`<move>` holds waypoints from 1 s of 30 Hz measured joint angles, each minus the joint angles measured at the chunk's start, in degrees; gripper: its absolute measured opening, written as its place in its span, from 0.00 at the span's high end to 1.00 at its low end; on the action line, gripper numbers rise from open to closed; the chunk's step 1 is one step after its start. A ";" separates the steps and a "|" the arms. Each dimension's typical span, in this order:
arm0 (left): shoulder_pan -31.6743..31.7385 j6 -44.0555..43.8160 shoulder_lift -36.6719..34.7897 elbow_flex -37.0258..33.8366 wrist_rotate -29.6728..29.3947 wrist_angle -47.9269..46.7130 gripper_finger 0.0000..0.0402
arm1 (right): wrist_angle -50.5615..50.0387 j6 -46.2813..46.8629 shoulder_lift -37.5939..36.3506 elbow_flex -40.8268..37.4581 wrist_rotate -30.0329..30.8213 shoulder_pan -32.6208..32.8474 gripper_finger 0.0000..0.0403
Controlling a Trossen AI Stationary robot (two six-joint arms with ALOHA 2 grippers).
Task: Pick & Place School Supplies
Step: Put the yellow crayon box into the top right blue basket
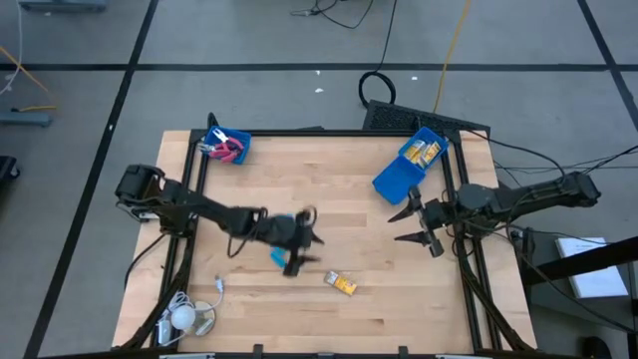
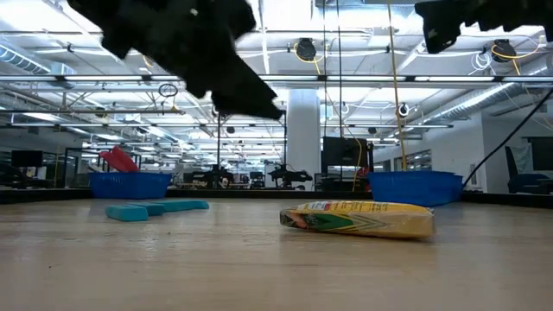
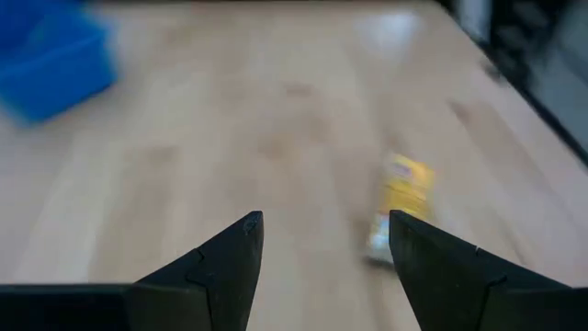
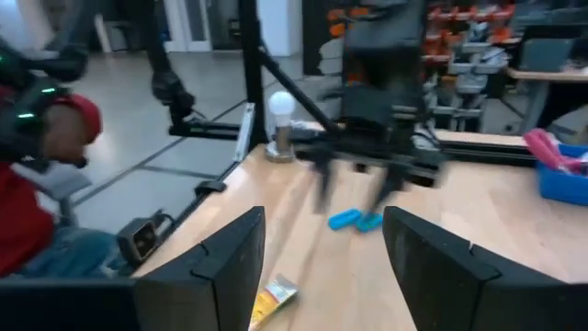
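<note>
My left gripper [image 1: 311,239] is open and hovers above the middle of the table, its fingers [image 3: 230,262] holding nothing. Light-blue oblong pieces [image 1: 279,257] lie flat on the table just below it, also seen in the low view [image 2: 155,208]. A yellow-orange packet [image 1: 342,283] lies flat toward the near edge, right of the left gripper [image 3: 326,225]. My right gripper [image 1: 401,227] is open and raised near the right edge, next to a blue bin [image 1: 399,178]. Red/pink-handled scissors [image 1: 224,150] lie in the far-left blue bin [image 1: 239,142].
The right blue bin holds yellow packets [image 1: 424,152]. A white round object with a cord [image 1: 184,317] sits at the near-left corner. A person's red sleeve [image 4: 64,129] shows beyond the table's near side. Bare wood lies between the two grippers.
</note>
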 joint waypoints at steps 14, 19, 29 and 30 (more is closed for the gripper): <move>-5.08 13.76 15.50 12.10 10.87 -2.29 0.41 | 12.91 -2.79 -2.71 -7.49 6.96 -0.15 0.47; -4.35 14.22 21.11 15.75 13.72 -1.86 0.40 | 14.43 -2.80 -2.49 -7.73 6.94 -0.15 0.47; -3.95 14.99 27.50 18.87 10.50 -2.29 0.41 | 15.31 -2.60 -1.29 -7.75 6.93 -0.15 0.47; -3.98 14.49 27.63 18.87 10.45 -2.23 0.41 | 15.22 -2.58 -1.29 -7.75 6.91 -0.15 0.47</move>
